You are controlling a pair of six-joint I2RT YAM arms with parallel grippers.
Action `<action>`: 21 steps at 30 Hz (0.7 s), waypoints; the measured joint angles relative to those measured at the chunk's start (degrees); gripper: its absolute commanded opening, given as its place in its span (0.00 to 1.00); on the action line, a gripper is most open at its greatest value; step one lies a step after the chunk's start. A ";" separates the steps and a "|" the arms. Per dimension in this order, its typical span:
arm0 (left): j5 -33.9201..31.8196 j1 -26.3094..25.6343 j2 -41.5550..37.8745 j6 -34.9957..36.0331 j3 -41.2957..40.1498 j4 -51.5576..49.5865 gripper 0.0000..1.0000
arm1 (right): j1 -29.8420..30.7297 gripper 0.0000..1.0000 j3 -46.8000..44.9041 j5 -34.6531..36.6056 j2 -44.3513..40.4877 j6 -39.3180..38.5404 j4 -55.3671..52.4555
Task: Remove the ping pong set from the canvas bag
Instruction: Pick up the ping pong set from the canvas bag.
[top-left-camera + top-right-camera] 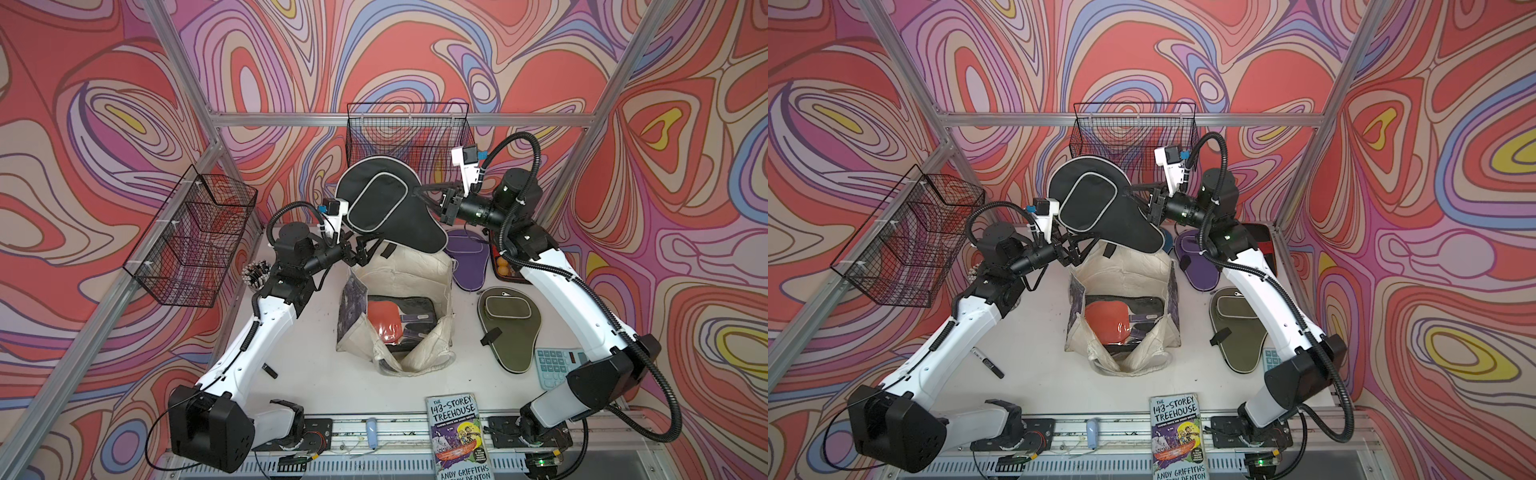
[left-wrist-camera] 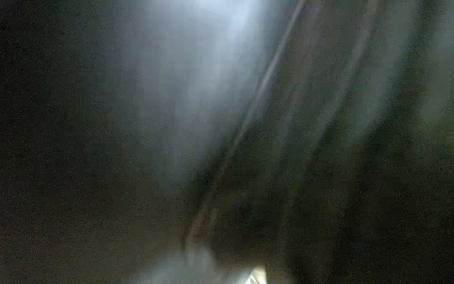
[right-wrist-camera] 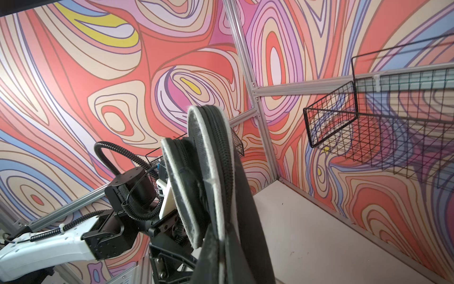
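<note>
Gripping the black cover point(image 1: 386, 203) above your bag point(image 1: 409, 274), your right gripper point(image 1: 419, 192) clamps tight (left gripper point(image 1: 360, 250) spread wide beside it).

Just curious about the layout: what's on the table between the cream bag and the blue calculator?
The olive paddle cover lies flat between the canvas bag and the calculator. This shows in both top views.
</note>
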 measured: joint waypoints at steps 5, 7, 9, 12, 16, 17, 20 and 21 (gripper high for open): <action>1.33 0.85 -0.48 -1.79 -1.44 2.64 0.40 | -0.09 0.00 -3.13 0.98 0.00 2.73 2.38; 2.80 1.01 -1.01 -1.88 -1.44 2.86 0.22 | -0.37 0.00 -4.39 3.08 0.00 3.50 3.61; 5.88 0.50 -2.12 -1.88 -1.46 3.52 0.08 | -0.92 0.00 -5.46 5.51 0.02 3.98 3.93; 5.79 0.55 -4.20 -2.43 -1.46 2.29 0.00 | -0.92 0.00 -6.58 6.19 0.02 4.37 4.46; 5.92 1.09 -5.49 -2.01 -1.40 -0.24 0.00 | -0.39 0.00 -6.56 6.69 -0.02 3.39 3.37; 5.90 1.27 -5.68 -1.86 -1.25 -1.40 0.00 | -0.26 0.00 -6.56 6.91 -0.02 2.82 2.62; 6.21 1.86 -5.81 -0.90 0.87 -6.43 0.00 | -0.07 0.00 -6.36 7.61 -0.07 0.66 0.28; 6.19 1.92 -5.81 -0.24 1.97 -8.70 0.00 | -0.04 0.00 -6.10 7.67 -0.04 -0.15 -0.72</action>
